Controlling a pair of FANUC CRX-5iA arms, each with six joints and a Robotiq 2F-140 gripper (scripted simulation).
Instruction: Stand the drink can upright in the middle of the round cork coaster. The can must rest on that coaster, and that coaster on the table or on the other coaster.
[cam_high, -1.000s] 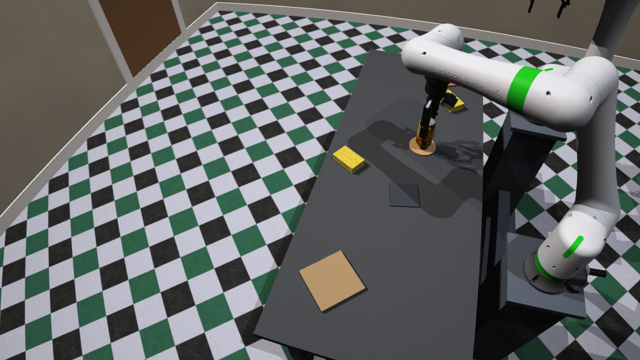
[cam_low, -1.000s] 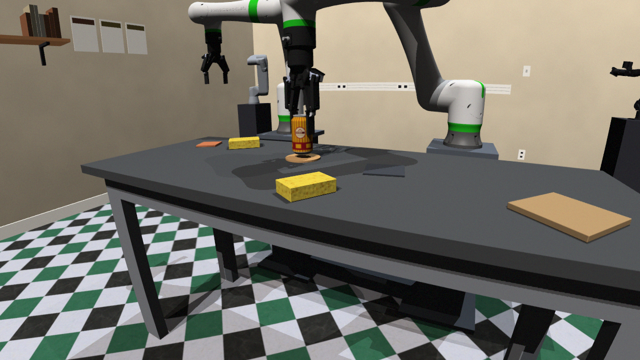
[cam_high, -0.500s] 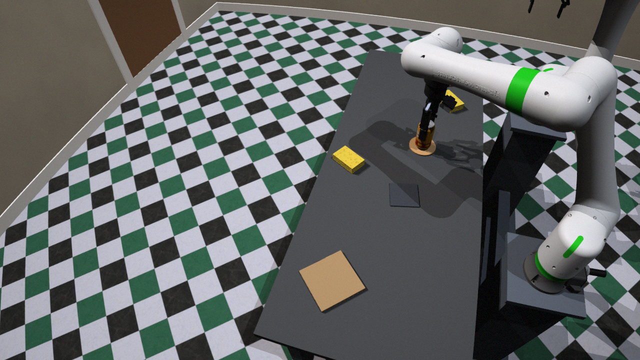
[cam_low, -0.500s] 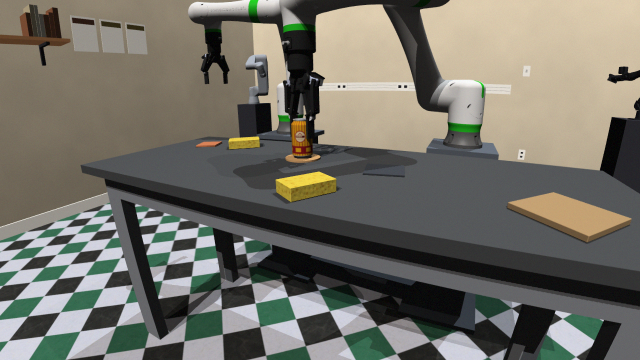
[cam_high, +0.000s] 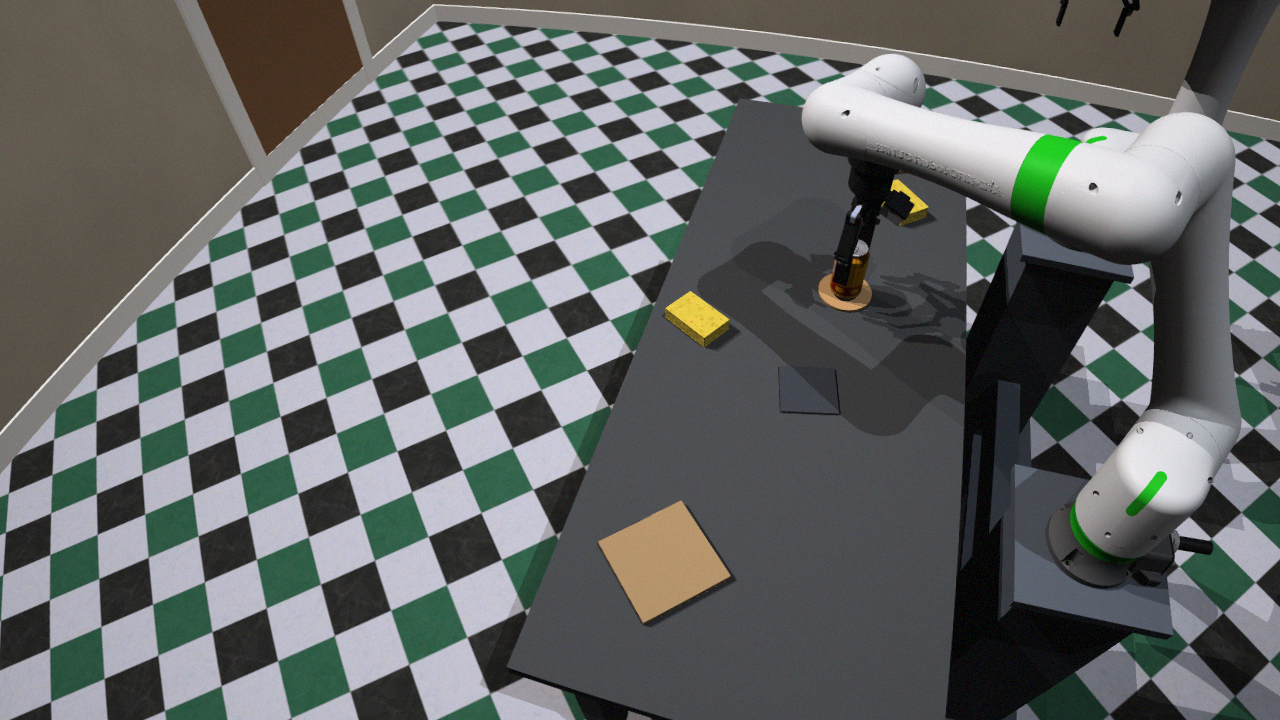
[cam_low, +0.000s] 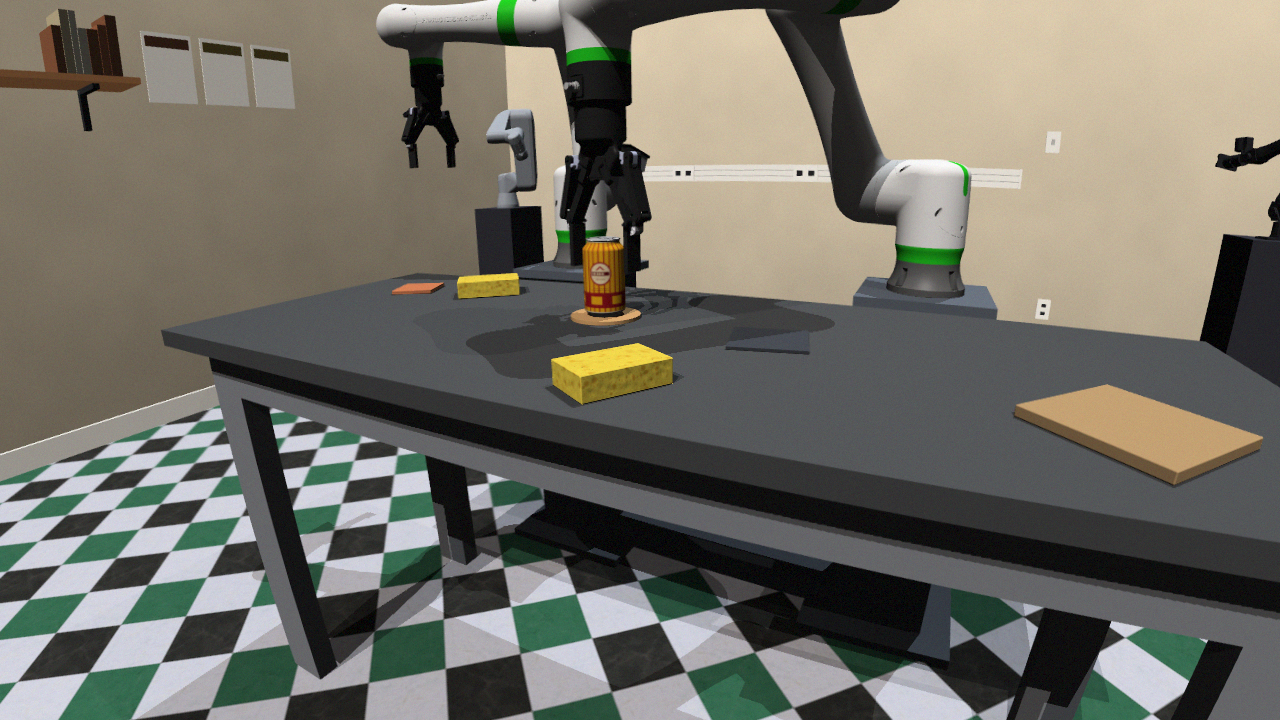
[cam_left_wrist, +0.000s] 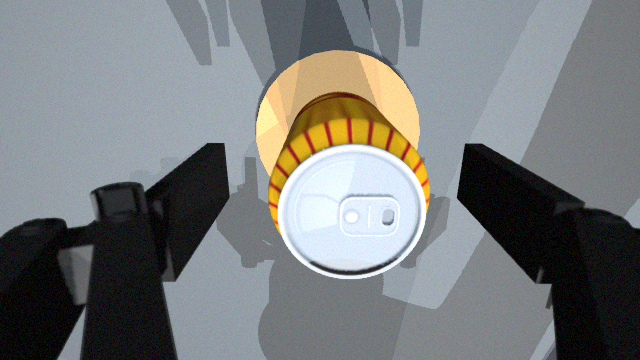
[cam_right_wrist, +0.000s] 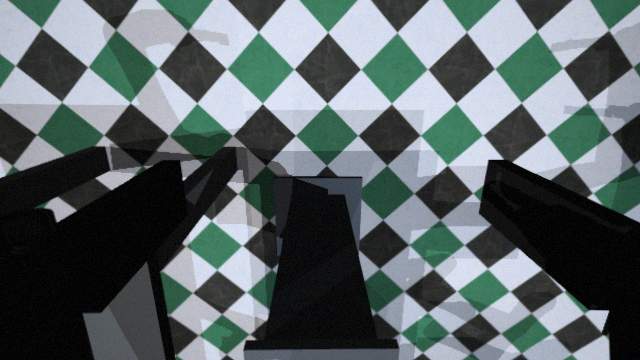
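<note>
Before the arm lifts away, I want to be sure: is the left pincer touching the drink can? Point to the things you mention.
Apart. The left wrist view shows a gap on both sides between the left pincer (cam_high: 852, 255) (cam_low: 609, 250) (cam_left_wrist: 343, 172) and the drink can (cam_high: 850, 271) (cam_low: 604, 275) (cam_left_wrist: 352, 212).

Can (cam_high: 860, 270) (cam_low: 604, 277) (cam_left_wrist: 350, 210) lowered onto round coaster (cam_high: 829, 299) (cam_low: 582, 317) (cam_left_wrist: 330, 70); left tool (cam_high: 853, 257) (cam_low: 606, 257) (cam_left_wrist: 344, 171) opened, fingers off can.
</note>
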